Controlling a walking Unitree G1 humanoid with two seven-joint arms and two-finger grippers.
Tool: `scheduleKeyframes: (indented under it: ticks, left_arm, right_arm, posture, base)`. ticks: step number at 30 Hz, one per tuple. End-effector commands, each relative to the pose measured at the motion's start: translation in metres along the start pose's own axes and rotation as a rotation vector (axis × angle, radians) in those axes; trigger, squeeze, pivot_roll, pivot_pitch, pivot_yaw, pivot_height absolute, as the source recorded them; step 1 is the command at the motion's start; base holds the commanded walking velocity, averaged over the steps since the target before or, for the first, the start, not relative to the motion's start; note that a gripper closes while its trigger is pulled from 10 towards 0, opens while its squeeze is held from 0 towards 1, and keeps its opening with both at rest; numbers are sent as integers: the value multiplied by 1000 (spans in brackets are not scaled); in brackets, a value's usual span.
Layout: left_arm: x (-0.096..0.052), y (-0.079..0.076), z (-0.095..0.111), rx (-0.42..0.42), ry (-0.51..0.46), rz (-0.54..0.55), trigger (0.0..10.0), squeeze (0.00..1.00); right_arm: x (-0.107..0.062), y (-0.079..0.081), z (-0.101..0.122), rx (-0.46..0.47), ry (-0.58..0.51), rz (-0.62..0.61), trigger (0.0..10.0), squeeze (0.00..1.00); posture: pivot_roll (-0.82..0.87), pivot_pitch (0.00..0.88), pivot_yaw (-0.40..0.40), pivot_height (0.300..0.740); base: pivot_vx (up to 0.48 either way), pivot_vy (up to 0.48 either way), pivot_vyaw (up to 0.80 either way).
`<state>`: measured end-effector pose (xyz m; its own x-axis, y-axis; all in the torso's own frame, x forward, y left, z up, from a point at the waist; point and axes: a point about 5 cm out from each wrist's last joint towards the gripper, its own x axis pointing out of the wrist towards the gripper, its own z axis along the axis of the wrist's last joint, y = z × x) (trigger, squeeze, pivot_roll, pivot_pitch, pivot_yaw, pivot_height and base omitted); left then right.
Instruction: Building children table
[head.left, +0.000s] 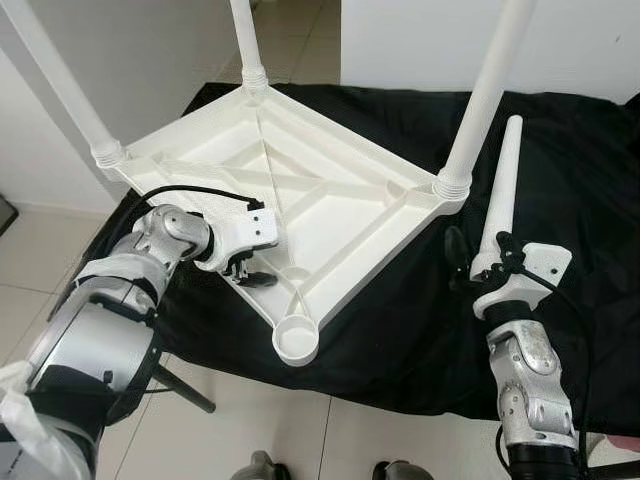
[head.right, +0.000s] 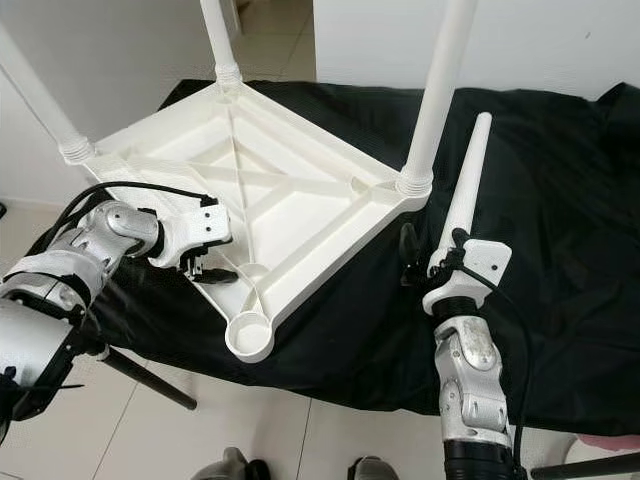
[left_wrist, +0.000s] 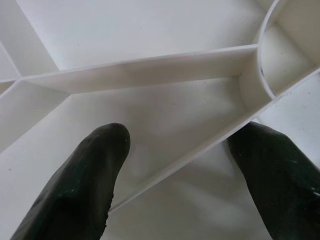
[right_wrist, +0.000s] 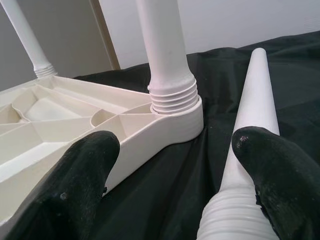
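Tabletop (head.left: 300, 190), white plastic, lies upside down w/ ribbed underside up on a black cloth (head.left: 560, 200). I see three legs screwed into corner sockets: one at 9 o'clock (head.left: 60, 85), one at 12 (head.left: 245, 40), one at 3 (head.left: 485, 95). Fourth corner socket (head.left: 296, 340), at 6 o'clock, is bare.

Loose leg (head.left: 500, 190) lies on the cloth just beside the tabletop's 3 o'clock corner, tapered end pointing to 12, threaded end towards me.

Left pincer (head.left: 245, 272) sits at the tabletop's 7 o'clock edge. In the left wrist view its fingers (left_wrist: 85, 185) straddle an inner rib, one each side, spread apart; I cannot tell if they press it.

Right pincer (head.left: 480, 262) is at the loose leg's threaded end. In the right wrist view one finger (right_wrist: 280, 175) touches the leg, the other (right_wrist: 70, 190) stands well off: released, not clamped.

Pale tiled floor (head.left: 280, 430) shows at 6 o'clock, below the cloth edge.
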<state>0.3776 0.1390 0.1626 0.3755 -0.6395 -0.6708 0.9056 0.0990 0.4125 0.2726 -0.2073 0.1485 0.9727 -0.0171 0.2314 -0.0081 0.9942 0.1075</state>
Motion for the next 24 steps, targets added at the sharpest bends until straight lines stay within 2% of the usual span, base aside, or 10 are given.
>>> scheduleKeyframes:
  ticks: [1,13,14,15,16,24]
  left_arm:
    - [5,-4,-3,-5,29,-22,10000,0]
    - [2,-3,-3,-37,8,-48,9804,0]
    - [1,-4,-4,-50,-1,-61,1686,0]
    - [0,-4,-5,-59,-7,-70,1686,0]
    - [-1,-5,-6,-71,-9,-82,314,0]
    - [-3,-10,-10,-90,-16,-139,0,0]
  right_arm:
    - [-7,0,-18,23,95,-9,10000,0]
    - [-8,0,-17,22,108,-10,10000,0]
    - [-6,0,-16,21,103,-7,10000,0]
    - [-4,1,-15,21,101,-4,10000,0]
    - [-2,1,-14,21,99,-4,10000,0]
    - [-1,0,-14,19,97,-2,10000,0]
  posture:
    - [-83,175,123,740]
    - [-75,174,122,740]
    - [-71,169,120,740]
    - [-71,169,120,740]
    - [-65,169,117,740]
    - [-62,169,121,740]
  base:
    - [0,0,0]
    - [0,0,0]
    - [0,0,0]
    - [0,0,0]
    - [0,0,0]
    - [0,0,0]
